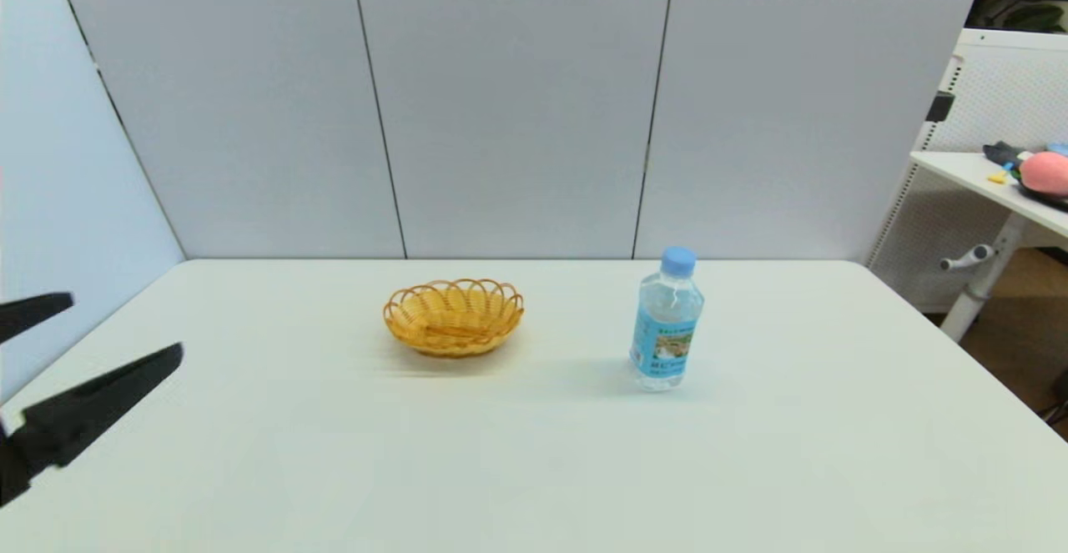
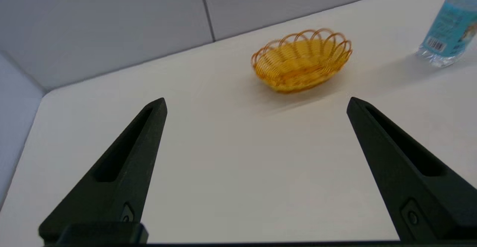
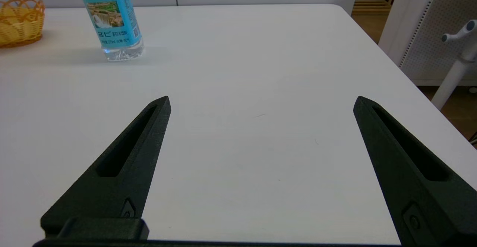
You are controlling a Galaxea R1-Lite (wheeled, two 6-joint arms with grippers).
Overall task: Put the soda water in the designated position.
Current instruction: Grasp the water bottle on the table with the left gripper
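Left gripper [image 1: 67,328] hangs over the counter's [image 1: 534,470] left edge, fingers spread wide with nothing between them, and from its wrist view I'm looking across bare counter at the wicker basket [image 2: 302,60]. Right gripper [image 3: 261,101] is spread just as wide and empty too, low over the right side of the counter; it's out of the head view.

Soda water [image 1: 666,319] stands upright on the counter, blue cap on, to the right of the basket and apart from it, not touching. Nobody has hold of it yet.

My read: the step in hand is the approach and grasp, and the right gripper looks better placed, since the bottle is on its side. I'd come in level, fingers straddling the labelled middle of the bottle, not the cap or the neck. A thin clear bottle will likely give when squeezed, so I'd close gently and squarely. An off-centre touch could tip it. The basket looks like the designated spot, though nothing marks it.
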